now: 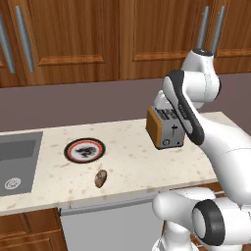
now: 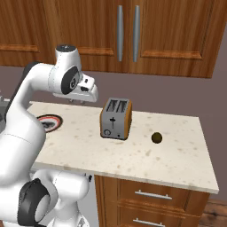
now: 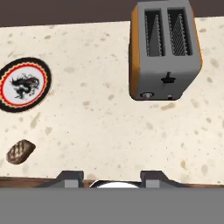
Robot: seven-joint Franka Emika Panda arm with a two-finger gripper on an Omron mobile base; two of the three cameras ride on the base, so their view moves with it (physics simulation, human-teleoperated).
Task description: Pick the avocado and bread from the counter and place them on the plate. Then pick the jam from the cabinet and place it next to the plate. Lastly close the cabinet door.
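A boxy two-slot toaster (image 1: 165, 129) with a grey steel body and orange-brown side panels stands upright near the back edge of the bench, slots empty, its lever and knob on the grey face. A grey steel sink (image 1: 18, 164) with a round drain is set into the bench's left end.

No readable text, label or number anywhere — the plate (image 3: 23, 84) bears a dark pattern — no lettering

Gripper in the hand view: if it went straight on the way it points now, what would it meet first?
Most likely bare counter. The gripper points down at open worktop between the plate, the bread and the toaster; depth is hard to judge.
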